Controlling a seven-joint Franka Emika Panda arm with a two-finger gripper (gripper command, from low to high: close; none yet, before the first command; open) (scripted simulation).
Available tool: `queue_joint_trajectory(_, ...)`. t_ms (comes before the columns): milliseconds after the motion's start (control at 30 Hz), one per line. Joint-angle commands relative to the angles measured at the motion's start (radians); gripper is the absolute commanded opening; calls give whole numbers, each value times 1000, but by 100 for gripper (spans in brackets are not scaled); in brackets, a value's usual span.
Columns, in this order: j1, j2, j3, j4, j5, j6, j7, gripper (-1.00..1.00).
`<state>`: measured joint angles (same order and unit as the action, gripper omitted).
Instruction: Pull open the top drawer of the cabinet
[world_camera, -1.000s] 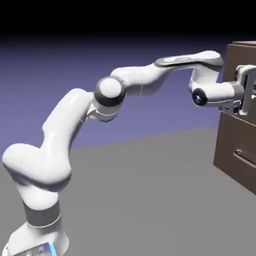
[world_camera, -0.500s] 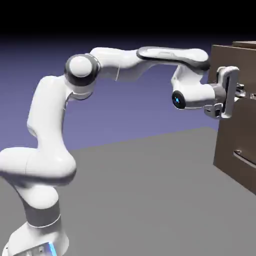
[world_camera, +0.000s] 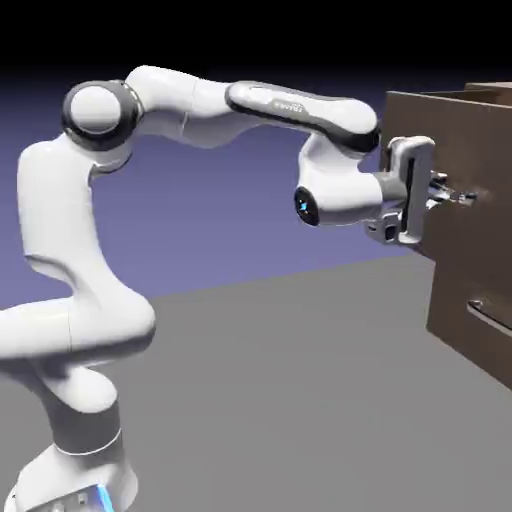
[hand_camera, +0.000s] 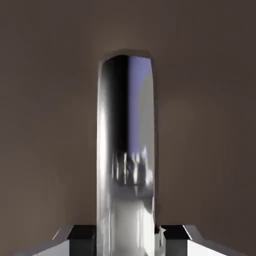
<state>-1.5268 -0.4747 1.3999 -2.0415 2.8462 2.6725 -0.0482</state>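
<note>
Outward, the top drawer (world_camera: 455, 165) juts over grey floor (world_camera: 270, 400).

So there's this plain grey table (world_camera: 270, 400) stretching across the bottom of the exterior view, pretty flat-looking, and its far edge runs at a slight slant, a bit lower on the left than toward the right. Behind it is just a blue-violet backdrop (world_camera: 220, 230), strongest around the middle of the frame and fading to straight-up black along the top. Lower right, there's also a second drawer front (world_camera: 460, 320), brown with a slim grey bar handle (world_camera: 492, 317) near the picture's right edge.
</note>
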Motion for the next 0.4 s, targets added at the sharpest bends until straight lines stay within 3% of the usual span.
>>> queue_joint_trajectory(0, 37, -7, -35, -22, -4, -4, 7, -100)
queue_joint_trajectory(233, 290, -105, -276, -197, -40, -41, 82, -100)
queue_joint_trajectory(367, 435, -38, -400, -216, -3, -19, -38, -100)
